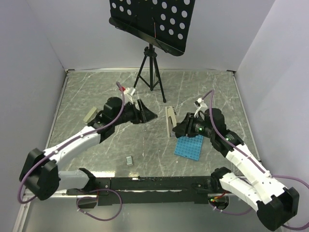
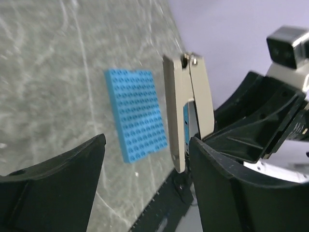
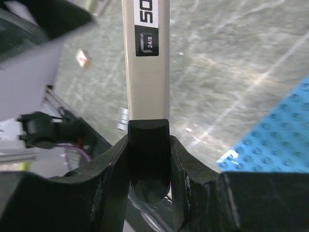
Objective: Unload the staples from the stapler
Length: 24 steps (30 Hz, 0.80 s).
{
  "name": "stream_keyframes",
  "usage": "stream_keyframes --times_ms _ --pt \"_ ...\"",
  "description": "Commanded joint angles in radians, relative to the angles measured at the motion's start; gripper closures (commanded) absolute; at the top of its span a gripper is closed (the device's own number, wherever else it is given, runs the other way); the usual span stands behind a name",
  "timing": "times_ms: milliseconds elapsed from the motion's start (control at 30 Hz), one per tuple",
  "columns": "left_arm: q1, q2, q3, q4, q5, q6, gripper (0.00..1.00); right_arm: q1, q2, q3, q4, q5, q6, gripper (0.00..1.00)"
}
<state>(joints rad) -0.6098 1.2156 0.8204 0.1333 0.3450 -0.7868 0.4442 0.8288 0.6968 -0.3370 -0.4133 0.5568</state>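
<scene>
Nearest the arm bases: small block of staples (image 1: pixel 129 160) lying flat on the surface (image 1: pixel 96 92). Further in, blue plate (image 1: pixel 189 146) just beside the right jaws, clamped tight on the near end of the stapler (image 1: pixel 169 121), its two arms splayed in a narrow V, mid-surface. Left jaws wide open, gripping nothing, facing the stapler from the left, apart from it. At the back, tripod stand (image 1: pixel 150 72).

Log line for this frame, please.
right gripper: shut on stapler, open in a V | left gripper: open, short of stapler | staples: lying on table
</scene>
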Motion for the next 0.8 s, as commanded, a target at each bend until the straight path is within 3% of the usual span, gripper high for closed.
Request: stream_keyframes --times_ms 0,233,467,767 --pt "-0.037 0.036 0.016 0.129 0.131 -0.089 0.26 0.06 0.003 0.026 0.196 0.037 0.112 1.0" --pt "-0.182 0.047 0.002 0.075 -0.01 -0.057 0.32 0.166 0.032 0.05 0.239 0.083 0.137 1.0" --pt "-0.225 0.01 -0.036 -0.012 -0.152 -0.054 0.51 0.241 0.016 0.078 0.205 0.168 0.114 1.0" --pt "-0.226 -0.088 -0.086 -0.069 -0.219 -0.063 0.48 0.281 -0.002 0.072 0.208 0.215 0.124 1.0"
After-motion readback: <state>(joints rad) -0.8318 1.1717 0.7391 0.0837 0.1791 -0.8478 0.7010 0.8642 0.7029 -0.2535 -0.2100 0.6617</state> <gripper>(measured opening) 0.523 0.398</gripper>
